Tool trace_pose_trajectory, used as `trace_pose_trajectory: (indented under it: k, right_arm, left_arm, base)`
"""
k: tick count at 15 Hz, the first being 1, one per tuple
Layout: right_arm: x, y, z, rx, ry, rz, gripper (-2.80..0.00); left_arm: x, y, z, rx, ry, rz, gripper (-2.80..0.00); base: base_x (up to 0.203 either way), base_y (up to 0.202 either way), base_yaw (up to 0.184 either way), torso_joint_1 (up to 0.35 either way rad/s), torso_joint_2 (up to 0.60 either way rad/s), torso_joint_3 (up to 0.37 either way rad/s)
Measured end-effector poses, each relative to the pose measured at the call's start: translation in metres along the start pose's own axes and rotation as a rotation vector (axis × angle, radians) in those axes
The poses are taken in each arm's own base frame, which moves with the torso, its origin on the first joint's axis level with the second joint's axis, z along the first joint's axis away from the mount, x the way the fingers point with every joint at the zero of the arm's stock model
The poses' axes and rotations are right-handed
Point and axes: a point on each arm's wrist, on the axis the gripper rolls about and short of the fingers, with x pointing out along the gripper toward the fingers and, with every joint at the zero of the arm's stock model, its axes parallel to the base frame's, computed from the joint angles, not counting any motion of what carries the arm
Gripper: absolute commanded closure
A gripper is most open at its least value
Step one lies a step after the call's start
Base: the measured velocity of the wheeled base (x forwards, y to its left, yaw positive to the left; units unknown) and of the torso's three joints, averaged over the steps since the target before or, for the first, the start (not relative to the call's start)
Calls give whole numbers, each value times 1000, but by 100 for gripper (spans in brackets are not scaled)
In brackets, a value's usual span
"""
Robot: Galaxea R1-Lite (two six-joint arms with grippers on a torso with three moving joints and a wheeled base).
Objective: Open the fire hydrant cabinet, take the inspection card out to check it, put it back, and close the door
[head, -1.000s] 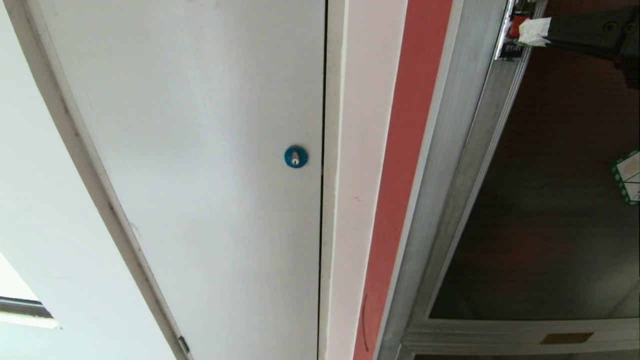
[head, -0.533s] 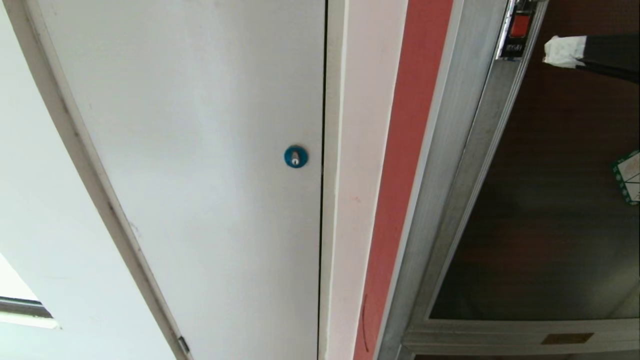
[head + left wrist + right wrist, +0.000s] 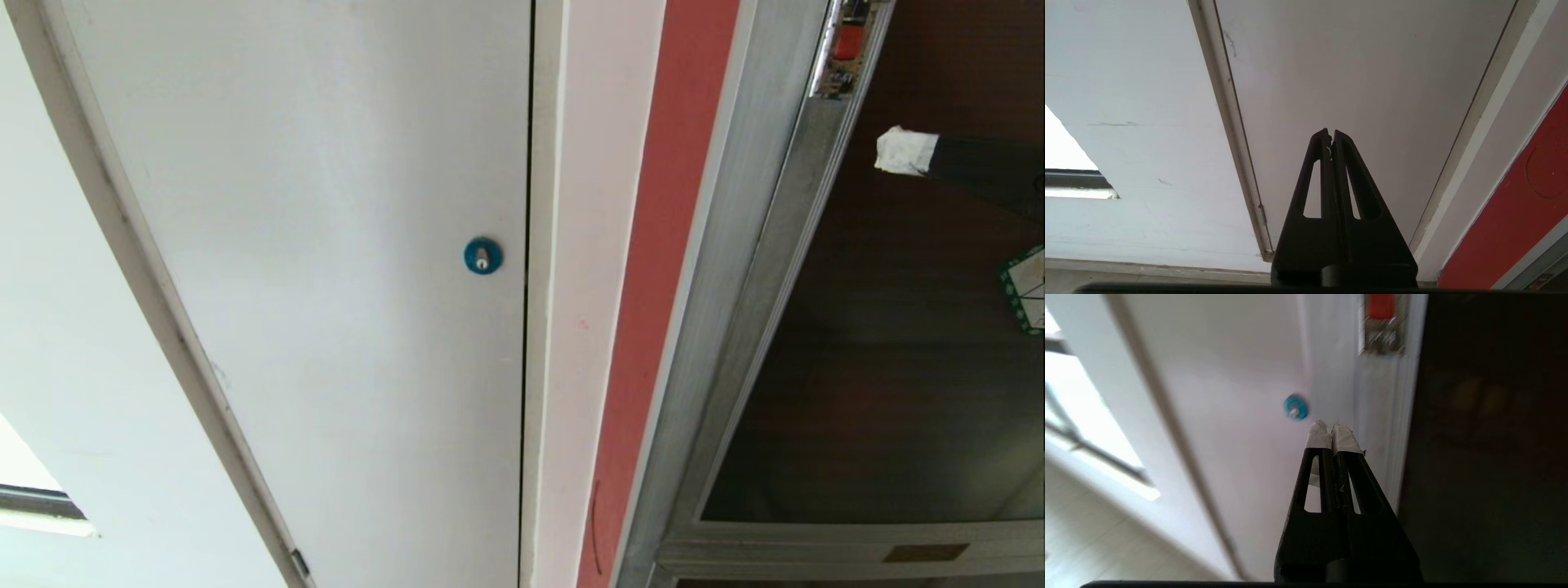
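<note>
Door [image 3: 898, 327] appears shut; my right pincer [image 3: 882, 151], closed and empty, must hook red latch [image 3: 849, 39] squarely, pulling steadily

Plain white door [image 3: 326, 245] (blue round lock [image 3: 482, 256]), red wall strip [image 3: 661, 269]

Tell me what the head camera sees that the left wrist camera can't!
Only the head view shows the right gripper, shut and empty, in front of the dark glass door, below the red latch. It also shows the green-white sticker and the blue round lock.

Only the left wrist view shows the left gripper, shut, empty, pointing at the white panel.

Both show that white panel, its pale frame and the red strip beside it.
</note>
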Motion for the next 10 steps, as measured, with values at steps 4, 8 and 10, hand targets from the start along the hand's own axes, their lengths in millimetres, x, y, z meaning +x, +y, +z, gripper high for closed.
trace_pose_trajectory:
  k: [4,8,10]
  right_arm:
    - [9,10,-4,-136,-132,-134,0]
    - [12,13,-11,-202,-164,-162,-280]
    - [13,15,-10,-196,-188,-163,-280]
  left_arm:
    - [0,0,0,0,0,0,0]
    - [0,0,0,0,0,0,0]
    - [0,0,0,0,0,0,0]
  base:
    - [0,0,0,0,0,0]
    - [0,0,0,0,0,0]
    - [0,0,0,0,0,0]
